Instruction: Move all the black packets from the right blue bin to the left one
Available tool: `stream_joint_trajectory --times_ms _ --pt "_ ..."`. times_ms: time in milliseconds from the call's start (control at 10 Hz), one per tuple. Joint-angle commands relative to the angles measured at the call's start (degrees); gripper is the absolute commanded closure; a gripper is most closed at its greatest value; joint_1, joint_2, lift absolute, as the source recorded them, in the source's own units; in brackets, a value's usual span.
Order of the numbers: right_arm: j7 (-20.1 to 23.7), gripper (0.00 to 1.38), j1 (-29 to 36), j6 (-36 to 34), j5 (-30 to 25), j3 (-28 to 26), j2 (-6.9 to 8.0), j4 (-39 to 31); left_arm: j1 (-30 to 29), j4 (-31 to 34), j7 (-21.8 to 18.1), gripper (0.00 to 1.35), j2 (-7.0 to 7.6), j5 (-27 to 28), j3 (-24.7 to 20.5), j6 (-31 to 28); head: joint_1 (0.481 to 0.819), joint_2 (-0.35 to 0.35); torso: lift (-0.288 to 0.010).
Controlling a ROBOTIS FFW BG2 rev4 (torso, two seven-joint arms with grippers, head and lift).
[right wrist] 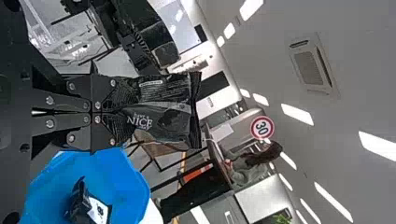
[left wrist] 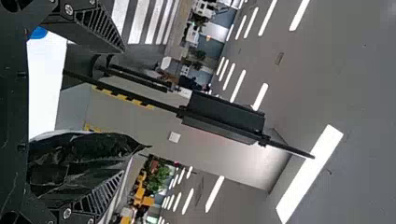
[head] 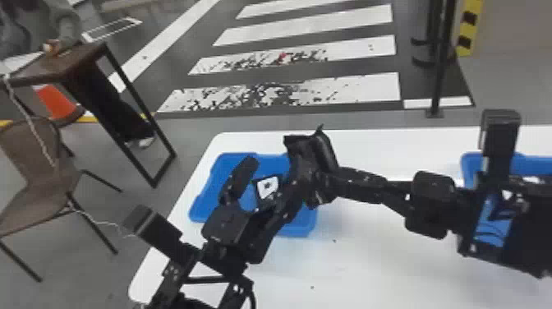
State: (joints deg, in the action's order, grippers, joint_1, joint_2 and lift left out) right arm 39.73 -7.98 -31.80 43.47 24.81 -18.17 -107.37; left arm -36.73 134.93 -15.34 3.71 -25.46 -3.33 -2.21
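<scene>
Risks at the transfer. The right gripper pinches a black packet near the left blue bin, where a labelled packet lies. The left gripper, its fingers spread, stands close by; contact with it could snag or knock loose the load. Release too near the rim could drop the packet onto the desk.
</scene>
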Motion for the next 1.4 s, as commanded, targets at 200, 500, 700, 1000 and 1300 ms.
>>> stream_joint_trajectory --times_ms 200,500,700,1000,1300 --pt "0.0 1.19 -0.7 0.3 0.6 1.7 -0.11 0.3 0.6 0.1 -0.5 0.12 0.51 -1.2 1.2 -3.6 0.695 0.35 -0.14" --pt "0.0 1.19 -0.7 1.4 2.0 2.6 -0.2 0.8 0.7 1.5 -0.1 0.55 0.42 -2.9 0.9 -9.0 0.695 0.35 -0.14" --pt "0.0 1.19 -0.5 3.0 3.0 2.6 -0.2 1.8 0.6 2.8 0.9 1.21 0.69 -2.9 1.7 -10.0 0.695 0.347 -0.14" --pt "0.0 1.18 -0.2 3.1 2.2 2.6 -0.29 1.5 0.0 3.1 2.1 1.21 0.69 -0.7 1.6 -6.1 0.695 0.334 -0.14" --pt "0.0 0.59 0.2 4.0 3.6 2.5 -0.2 3.2 1.2 3.8 3.6 1.21 0.42 2.6 0.5 -4.7 0.695 0.35 -0.14"
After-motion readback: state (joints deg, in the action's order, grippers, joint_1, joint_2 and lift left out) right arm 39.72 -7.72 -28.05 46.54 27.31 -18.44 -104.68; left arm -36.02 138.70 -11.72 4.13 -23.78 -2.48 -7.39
